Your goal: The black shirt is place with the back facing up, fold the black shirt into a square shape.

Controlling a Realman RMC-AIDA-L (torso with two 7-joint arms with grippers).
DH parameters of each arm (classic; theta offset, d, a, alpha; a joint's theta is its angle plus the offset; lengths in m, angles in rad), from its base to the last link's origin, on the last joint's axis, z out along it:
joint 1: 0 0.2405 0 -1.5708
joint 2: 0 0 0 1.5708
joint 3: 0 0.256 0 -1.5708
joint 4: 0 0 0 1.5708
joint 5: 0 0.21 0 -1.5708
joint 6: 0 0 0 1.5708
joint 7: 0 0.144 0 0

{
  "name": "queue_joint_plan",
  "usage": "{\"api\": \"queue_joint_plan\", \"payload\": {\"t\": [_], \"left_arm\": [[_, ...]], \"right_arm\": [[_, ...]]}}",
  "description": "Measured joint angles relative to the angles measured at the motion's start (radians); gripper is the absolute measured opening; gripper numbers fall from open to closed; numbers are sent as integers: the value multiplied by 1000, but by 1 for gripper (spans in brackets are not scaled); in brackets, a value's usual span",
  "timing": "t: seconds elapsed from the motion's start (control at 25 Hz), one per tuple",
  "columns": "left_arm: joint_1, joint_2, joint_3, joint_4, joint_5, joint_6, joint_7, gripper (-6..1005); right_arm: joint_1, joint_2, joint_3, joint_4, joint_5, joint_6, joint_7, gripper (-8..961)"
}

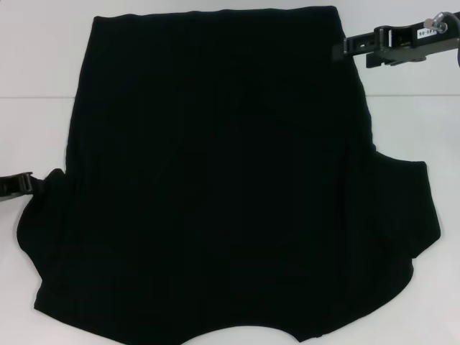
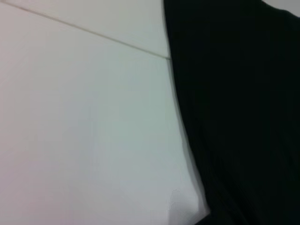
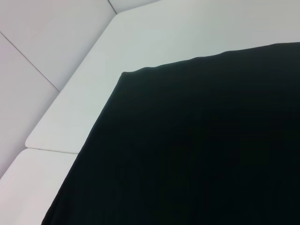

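Black shirt [image 1: 215, 180] lies spread flat over most of the white table [image 1: 36, 57], plain side up with no print showing. Its straight hem is at the far side, and its sleeves flare out at the near left and near right. No fold has been made yet.

The left gripper [image 1: 21, 184] sits low at the left edge of the scene, just beside the left sleeve and touching its edge. I cannot tell how far its claw is open, but it most likely has some cloth. The left wrist view shows only the shirt's edge against bare table.

The right gripper [image 1: 356, 44] reaches in from the far right, at the shirt's far right corner. Its claw state is likewise not readable, but it holds nothing. The right wrist view shows a far corner of the cloth lying flat on the table.

The main risk, as I judge it, is uneven grasping. If one claw catches only the top layer, or misses the edge, the fold will drag crooked and bunch. The grippers stand at quite different places, one near a sleeve and one at a hem corner, so pulling together could skew the shirt. Black fingers against black cloth also make a slipped grip hard to notice.
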Motion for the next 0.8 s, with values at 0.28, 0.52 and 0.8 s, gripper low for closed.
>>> {"api": "queue_joint_plan", "payload": {"t": [0.28,0.52,0.8], "left_arm": [[33,8,-50,59,-2,56,-7,21],[68,5,-69,104,-3,75,-28,22],[101,1,-71,155,-3,81,-55,22]], "right_arm": [[-2,-1,0,-1,1,0,0,917],[-2,-2,9,-1,1,0,0,917],[-1,-3,11,-1,1,2,0,916]]}}
